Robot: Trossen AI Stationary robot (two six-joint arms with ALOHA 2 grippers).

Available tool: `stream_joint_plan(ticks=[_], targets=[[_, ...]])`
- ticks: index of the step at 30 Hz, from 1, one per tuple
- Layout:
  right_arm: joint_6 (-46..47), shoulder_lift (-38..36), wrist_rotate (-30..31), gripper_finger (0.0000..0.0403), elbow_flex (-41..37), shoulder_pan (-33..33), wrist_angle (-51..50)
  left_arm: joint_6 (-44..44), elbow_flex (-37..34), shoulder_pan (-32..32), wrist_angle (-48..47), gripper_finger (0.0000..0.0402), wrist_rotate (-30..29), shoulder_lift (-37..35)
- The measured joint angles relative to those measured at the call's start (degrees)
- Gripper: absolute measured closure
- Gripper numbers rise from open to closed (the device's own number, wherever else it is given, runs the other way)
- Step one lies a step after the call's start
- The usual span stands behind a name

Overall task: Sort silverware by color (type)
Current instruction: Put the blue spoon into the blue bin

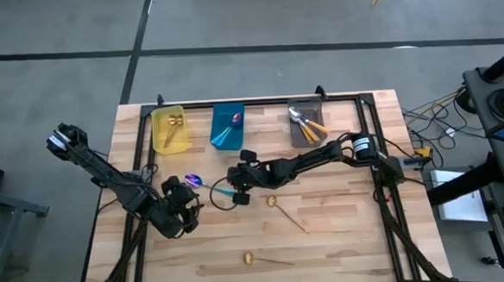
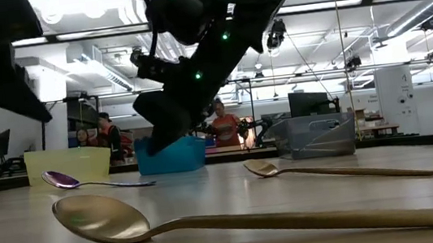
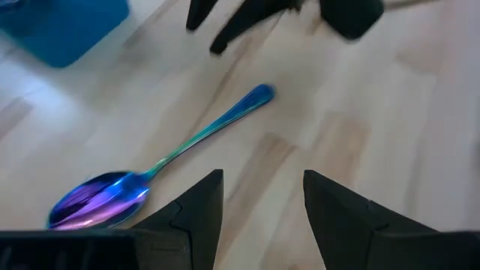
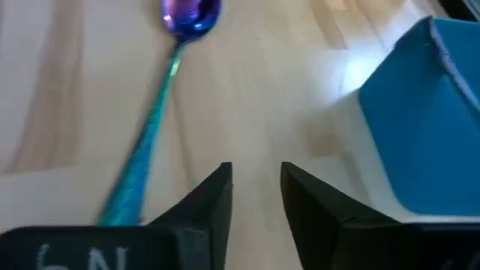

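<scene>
An iridescent purple spoon with a teal handle (image 1: 204, 186) lies flat on the wood between the two grippers; it also shows as the spoon (image 3: 161, 161) and the spoon (image 4: 161, 90). My left gripper (image 1: 183, 212) (image 3: 262, 184) is open, just on the near side of the spoon's bowl. My right gripper (image 1: 239, 183) (image 4: 255, 176) is open, low over the table beside the handle's free end, which passes outside one finger. Two all-gold spoons (image 1: 286, 214) (image 1: 267, 259) lie nearer the front edge; one gold spoon (image 2: 211, 220) fills the low view.
A yellow bin (image 1: 169, 128), a blue bin (image 1: 227, 127) and a grey bin (image 1: 306, 123) stand in a row at the far edge, each with spoons inside. The blue bin (image 4: 427, 112) is close beside my right gripper. Bare wood lies at the table's near left and right.
</scene>
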Motion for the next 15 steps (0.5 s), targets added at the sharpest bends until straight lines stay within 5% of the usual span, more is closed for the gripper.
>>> stream_joint_plan(ticks=[9, 15], targets=[[-0.40, 3.03, -3.01, 0.0382, 0.00, -0.80, 6.31, -2.13, -0.04, 0.09, -2.84, 0.0238, 0.05, 5.50], [0.82, 4.83, -5.62, 0.0393, -0.02, -0.52, 6.98, -5.37, -0.09, 0.45, -2.89, 0.0256, -0.06, 11.88]])
